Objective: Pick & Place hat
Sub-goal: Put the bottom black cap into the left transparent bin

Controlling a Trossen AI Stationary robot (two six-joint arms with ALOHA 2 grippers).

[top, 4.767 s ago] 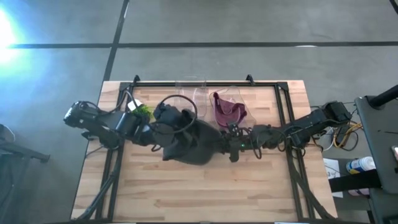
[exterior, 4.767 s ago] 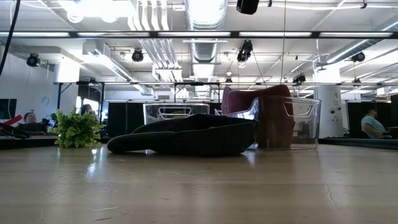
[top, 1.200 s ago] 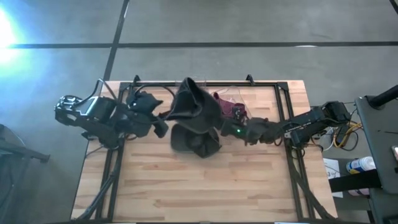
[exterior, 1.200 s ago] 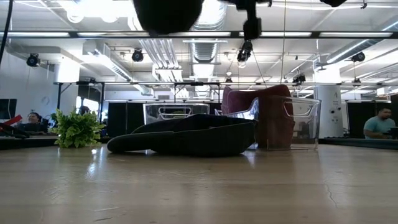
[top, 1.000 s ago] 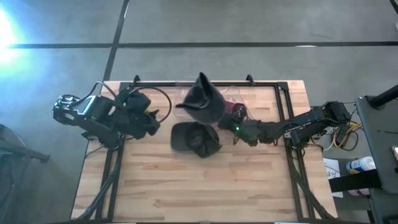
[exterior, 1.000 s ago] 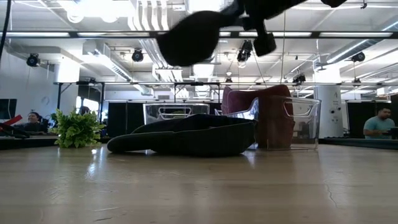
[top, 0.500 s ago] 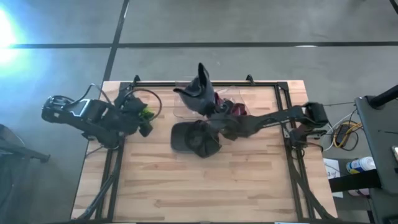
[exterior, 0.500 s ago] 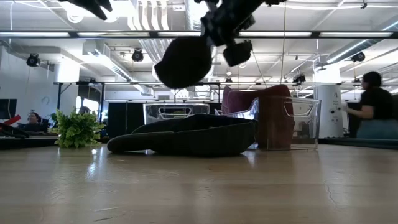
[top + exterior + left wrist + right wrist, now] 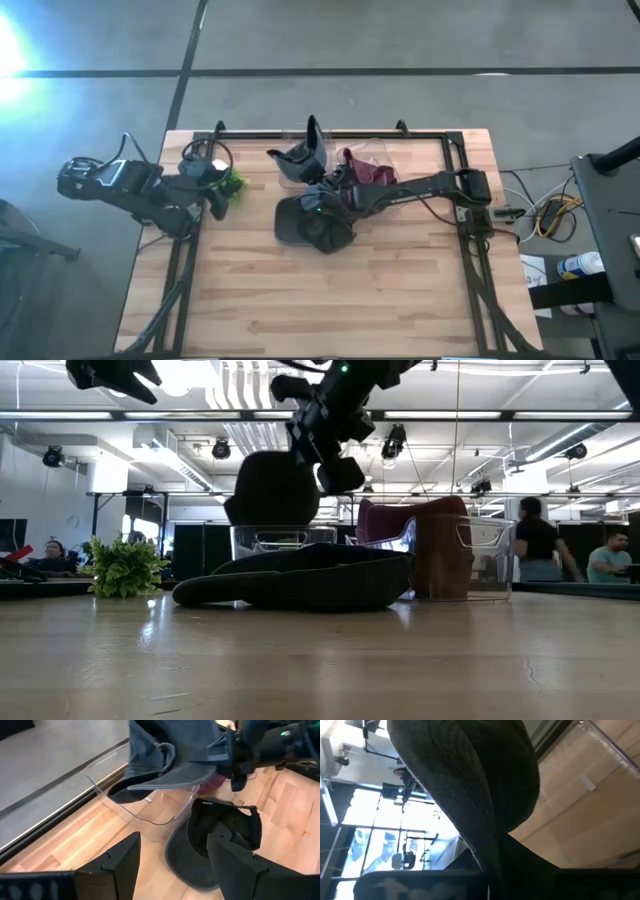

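Dark grey hat (image 9: 303,152), maroon hat (image 9: 367,170), clear bin (image 9: 150,810)

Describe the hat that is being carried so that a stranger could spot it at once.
Start at the clear plastic bin by the table's far edge. Just above its open top hangs a dark hat, pinched by the right tool. Unlike the second dark hat lying flat on the wood and the maroon one in the neighbouring bin, it is airborne.

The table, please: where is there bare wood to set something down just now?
The whole near half of the table, in front of the cap lying on it, is bare. The back is crowded: the plant, the clear bin with the right gripper holding a hat over it, and the maroon hat.
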